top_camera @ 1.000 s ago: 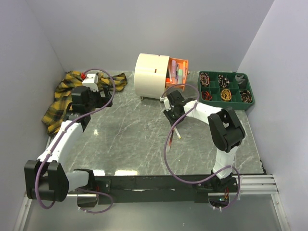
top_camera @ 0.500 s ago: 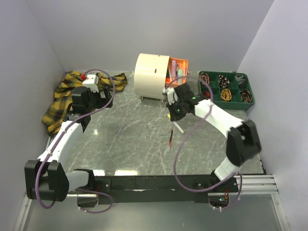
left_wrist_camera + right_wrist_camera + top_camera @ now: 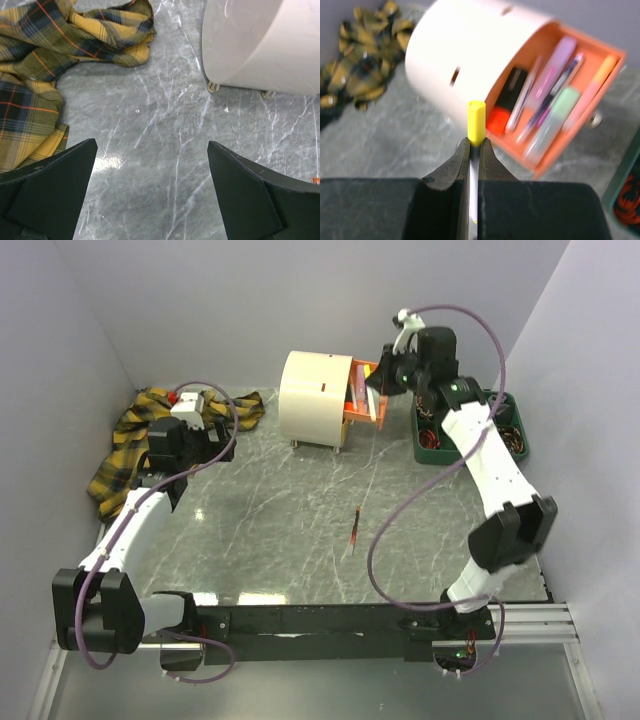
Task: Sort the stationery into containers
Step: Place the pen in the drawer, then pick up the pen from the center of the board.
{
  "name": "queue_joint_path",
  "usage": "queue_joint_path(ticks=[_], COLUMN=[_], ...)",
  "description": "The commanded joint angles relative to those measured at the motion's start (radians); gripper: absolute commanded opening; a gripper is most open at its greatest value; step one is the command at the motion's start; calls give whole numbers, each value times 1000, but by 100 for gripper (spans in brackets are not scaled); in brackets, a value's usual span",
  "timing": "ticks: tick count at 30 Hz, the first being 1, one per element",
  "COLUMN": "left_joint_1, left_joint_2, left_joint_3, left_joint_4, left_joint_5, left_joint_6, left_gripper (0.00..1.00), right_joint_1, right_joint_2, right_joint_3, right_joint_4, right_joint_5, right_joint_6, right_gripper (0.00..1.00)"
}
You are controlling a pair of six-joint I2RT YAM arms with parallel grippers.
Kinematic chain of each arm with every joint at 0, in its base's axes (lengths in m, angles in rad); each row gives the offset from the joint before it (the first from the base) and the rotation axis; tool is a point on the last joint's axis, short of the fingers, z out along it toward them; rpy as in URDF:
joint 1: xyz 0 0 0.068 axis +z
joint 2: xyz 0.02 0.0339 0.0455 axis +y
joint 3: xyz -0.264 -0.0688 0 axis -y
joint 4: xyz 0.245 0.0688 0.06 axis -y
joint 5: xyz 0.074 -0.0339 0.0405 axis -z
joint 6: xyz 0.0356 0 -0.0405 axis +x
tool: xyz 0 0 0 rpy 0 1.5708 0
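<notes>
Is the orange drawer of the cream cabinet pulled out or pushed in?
Pulled out. The orange drawer sticks out of the cream cabinet, its highlighters and pens exposed in the right wrist view.

Yellow pen (image 3: 476,122), orange drawer (image 3: 580,105), cream cabinet (image 3: 313,398), yellow-black plaid cloth (image 3: 45,60), grey-veined marble table (image 3: 280,530).

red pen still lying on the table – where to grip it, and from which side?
Grip the red pen around mid-barrel, coming straight down from above. It lies flat and alone on the marble table, running nearly near-to-far with a slight tilt, so set the fingers across the barrel, left and right of it. It is thin, so close fully.
</notes>
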Motion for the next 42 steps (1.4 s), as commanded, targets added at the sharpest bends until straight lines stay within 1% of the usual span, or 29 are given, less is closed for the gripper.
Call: queue_joint_path(ticks=[1, 2, 5, 10, 14, 15, 16, 17, 20, 21, 23, 27, 30, 31, 32, 33, 34, 35, 36, 37, 38, 39, 40, 41, 42], left_joint_1=[3, 3, 3, 3, 3, 3, 2, 3, 6, 6, 9, 11, 11, 11, 11, 9, 9, 9, 9, 9, 8, 8, 8, 8, 8], left_joint_2=[-13, -18, -23, -7, 10, 11, 17, 19, 23, 25, 27, 19, 7, -3, -7, -15, -22, -27, -35, -41, -47, -52, -61, -64, -65], left_joint_3=[60, 54, 47, 53, 69, 72, 72, 75, 73, 75, 72, 61, 50, 41, 37, 31, 20, 15, 9, -2, -8, -12, -22, -26, -29], left_joint_4=[13, 7, -2, -8, -10, -8, -5, -5, 1, 4, 12, 20, 21, 24, 26, 29, 27, 29, 29, 27, 27, 27, 27, 27, 27], left_joint_5=[19, 16, 18, 16, 18, 19, 24, 25, 30, 33, 36, 39, 38, 39, 38, 39, 38, 41, 41, 42, 44, 44, 44, 44, 45], left_joint_6=[31, 34, 34, 42, 45, 42, 42, 40, 34, 28, 25, 17, 14, 14, 13, 11, 10, 10, 7, 5, 5, 5, 5, 5, 3], left_gripper=[99, 99, 99, 99, 99, 100, 99, 99, 99, 99, 99, 100, 99, 100, 99, 99, 100, 100, 100, 99, 100, 100, 99, 99, 100], right_joint_1=[-31, -30, -36, -40, -39, -37, -39, -39, -37, -39, -37, -36, -27, -16, -7, 2, 16, 57, 77, 103, 151, 180, 203, 222, 258], right_joint_2=[145, 171, 260, 374, 411, 417, 417, 411, 377, 363, 322, 241, 150, 123, 65, 35, 6, -43, -68, -89, -130, -155, -177, -213, -226], right_joint_3=[184, 237, 313, 394, 419, 422, 423, 423, 417, 413, 387, 319, 209, 125, 73, 14, -91, -138, -182, -251, -279, -311, -378, -408, -435], right_joint_4=[44, 47, 61, 72, 78, 80, 80, 81, 81, 78, 77, 57, 29, 18, 9, -3, -12, -29, -69, -101, -153, -248, -284, -322, -389], right_joint_5=[7, 21, 44, 85, 104, 105, 102, 101, 96, 99, 104, 101, 49, 30, -5, -32, -60, -94, -190, -260, -310, -332, -329, -326, -310], right_joint_6=[52, 56, 62, 72, 79, 85, 87, 89, 96, 102, 110, 116, 95, 87, 81, 55, 23, -23, -168, -269, -398, -645, -753, -860, -1046], right_gripper=[0, 0, 0, 0, 13, 19, 21, 23, 37, 39, 45, 48, 46, 44, 41, 41, 40, 40, 40, 40, 40, 41, 42, 43, 44])
